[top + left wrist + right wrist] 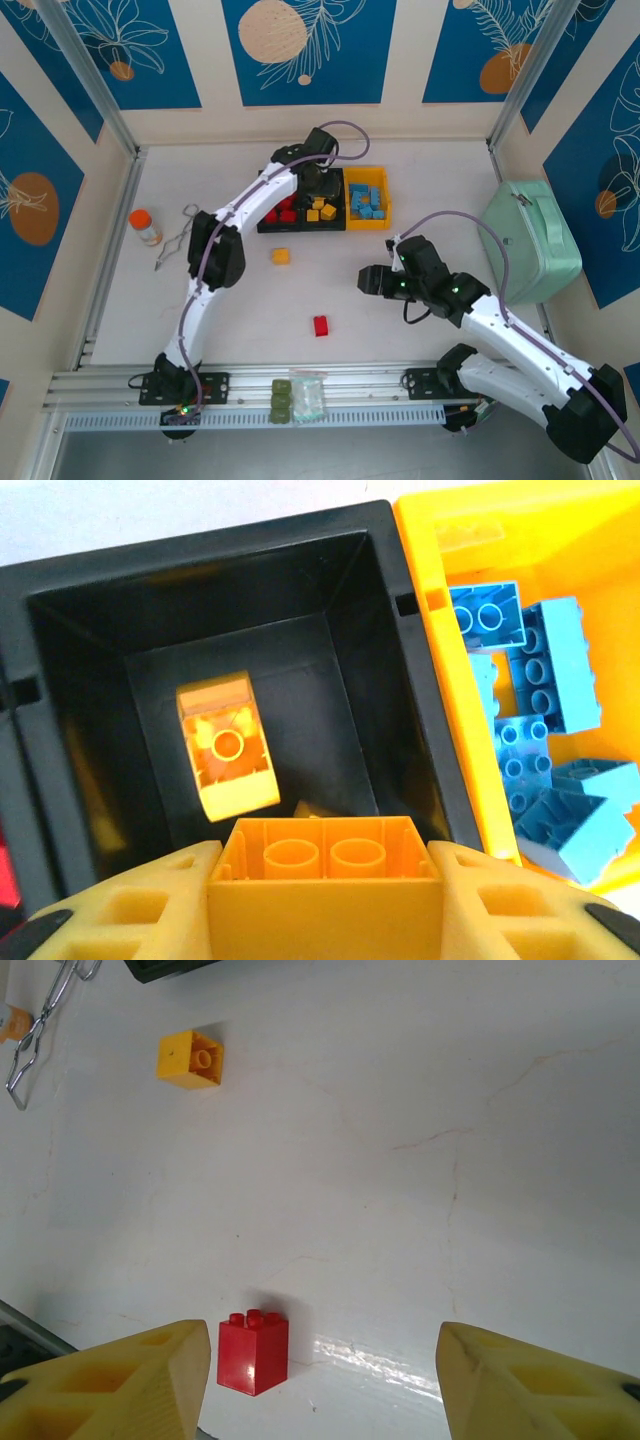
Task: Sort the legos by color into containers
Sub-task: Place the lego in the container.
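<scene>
Metal tongs [178,236] and an orange-capped bottle [146,226] sit at the left of the table [450,190], a mint-green case [530,240] at the right. The containers [300,229] sit far-centre. The left claw [325,880] grips an oblong yellow lego [325,865] above the middle black bin [350,630], where another yellow brick [230,745] lies; blue legos [540,670] lie in the yellow bin [430,680] beside it. The right claw [325,1360] hangs open and empty above the table near a red lego [254,1352], a loose yellow lego [190,1058] farther off.

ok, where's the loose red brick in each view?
Top external: red brick on the table, low centre, between the arms.
Right wrist: red brick at the bottom, left of centre.
Shared landmark: loose yellow brick, up-left of it in both.
</scene>
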Available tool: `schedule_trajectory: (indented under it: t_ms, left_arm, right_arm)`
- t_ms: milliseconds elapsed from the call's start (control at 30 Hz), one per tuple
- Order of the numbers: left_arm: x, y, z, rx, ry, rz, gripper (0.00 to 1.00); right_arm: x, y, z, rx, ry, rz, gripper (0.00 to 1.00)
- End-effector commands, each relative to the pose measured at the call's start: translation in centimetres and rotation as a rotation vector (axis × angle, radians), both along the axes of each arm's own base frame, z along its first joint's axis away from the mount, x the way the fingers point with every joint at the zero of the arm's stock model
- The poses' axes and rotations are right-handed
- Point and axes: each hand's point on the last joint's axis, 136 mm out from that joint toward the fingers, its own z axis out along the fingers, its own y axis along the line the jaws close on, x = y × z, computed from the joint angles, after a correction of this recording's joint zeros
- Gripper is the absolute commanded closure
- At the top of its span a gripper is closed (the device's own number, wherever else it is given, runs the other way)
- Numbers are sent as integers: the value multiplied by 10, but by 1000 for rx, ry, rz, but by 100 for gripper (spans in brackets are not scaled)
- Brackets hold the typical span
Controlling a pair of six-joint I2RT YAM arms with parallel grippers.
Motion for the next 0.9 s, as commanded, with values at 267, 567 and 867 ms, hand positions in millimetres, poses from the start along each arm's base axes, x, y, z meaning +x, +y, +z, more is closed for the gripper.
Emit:
schedule_trajectory:
  t_ms: [267,567,867]
  left_arm:
    - [22,-8,-14,-20,-14,9,57]
    - [23,-6,-8,-23,-22,16,38]
    - [3,-7,40,-52,-70,-20,36]
  right_arm:
    - [-8,-17,-4,-8,25,-61,39]
    - [-6,-17,-4,-2,25,-64,39]
    - [-3,-13,-2,6,15,-50,39]
